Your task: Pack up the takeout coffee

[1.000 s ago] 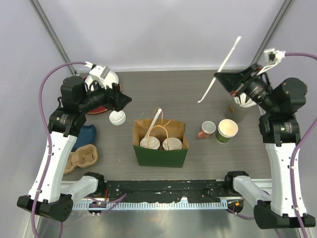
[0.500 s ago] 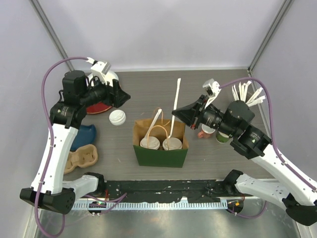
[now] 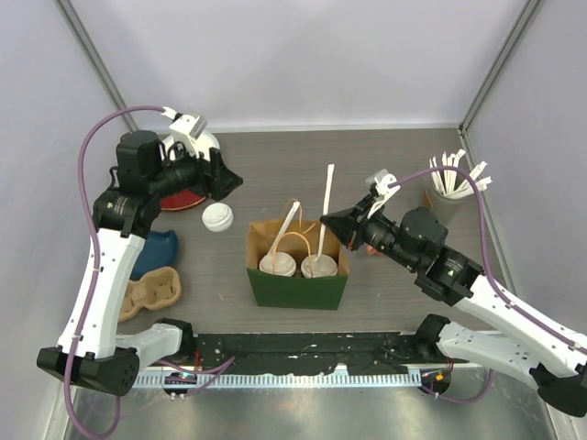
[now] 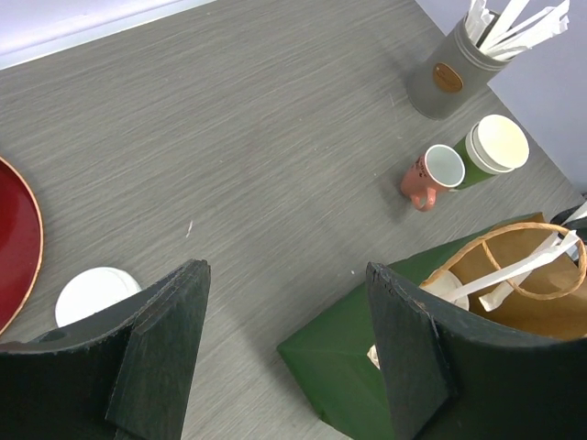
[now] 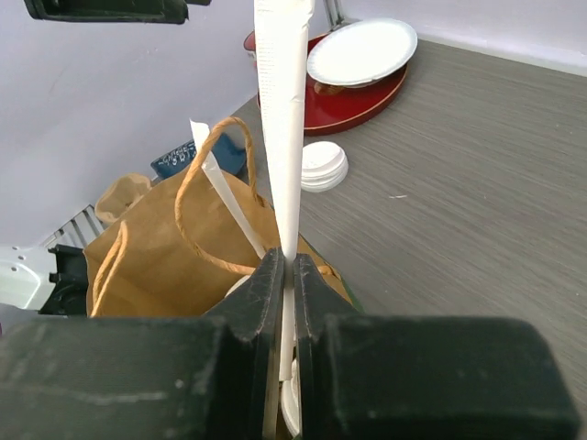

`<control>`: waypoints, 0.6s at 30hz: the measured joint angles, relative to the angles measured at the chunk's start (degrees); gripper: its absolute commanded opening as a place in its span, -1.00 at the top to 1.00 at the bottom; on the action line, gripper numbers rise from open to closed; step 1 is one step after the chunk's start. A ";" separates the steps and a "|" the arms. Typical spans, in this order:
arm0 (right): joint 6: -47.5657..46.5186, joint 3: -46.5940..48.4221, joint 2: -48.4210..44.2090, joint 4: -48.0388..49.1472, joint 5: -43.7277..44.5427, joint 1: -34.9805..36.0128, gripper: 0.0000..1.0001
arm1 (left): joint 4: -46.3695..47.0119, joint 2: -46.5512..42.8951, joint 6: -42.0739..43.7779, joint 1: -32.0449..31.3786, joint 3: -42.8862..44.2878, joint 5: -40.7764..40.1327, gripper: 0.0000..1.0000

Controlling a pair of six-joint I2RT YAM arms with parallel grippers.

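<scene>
Right gripper [image 3: 326, 221] jaws pinch a white paper straw [image 3: 327, 188]; left gripper [image 3: 231, 181] jaws spread. Lowered askew, the straw could buckle on a white plastic lid [image 3: 318, 267].

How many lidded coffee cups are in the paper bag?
2. The left lidded cup and the right lidded cup stand side by side in the bag; more could hide beneath.

Top view steeply downward from behind; wrist views close and oblique; paper bag [image 3: 296, 289] common to all
</scene>
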 measured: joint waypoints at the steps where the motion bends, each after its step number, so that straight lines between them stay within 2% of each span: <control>1: 0.04 0.00 0.24 0.39 0.50 0.20 0.96 | 0.00 0.00 0.00 0.00 -0.09 0.09 -0.46; 3: 0.11 0.00 0.42 1.05 1.05 0.79 0.82 | 0.00 0.00 0.00 0.00 -0.28 0.33 -0.45; 5: 0.24 0.00 0.17 1.25 1.57 1.73 0.52 | 0.00 0.00 0.00 0.00 -0.35 0.44 -0.46; 6: 0.42 0.00 -0.11 1.16 1.77 2.01 0.36 | 0.00 0.00 0.00 0.00 -0.37 0.46 -0.45; 7: 0.59 -0.02 -0.50 0.92 1.92 2.25 0.02 | 0.02 0.00 0.00 0.00 -0.37 0.48 -0.45; 9: 1.31 -0.04 -1.90 -0.42 1.97 2.47 -0.24 | 0.00 0.00 0.00 0.00 -0.37 0.48 -0.45; 10: 1.46 -0.04 -2.84 -1.33 2.12 2.49 -0.47 | 0.02 0.00 0.00 0.00 -0.37 0.55 -0.45; 13: 1.73 -0.04 -5.86 -4.57 3.02 2.47 -0.59 | 0.02 0.00 0.00 0.00 -0.37 0.70 -0.45; 18: 1.88 2.01 -8.59 -10.97 6.49 2.47 -0.62 | 0.00 0.02 0.02 0.00 -0.35 0.85 -0.45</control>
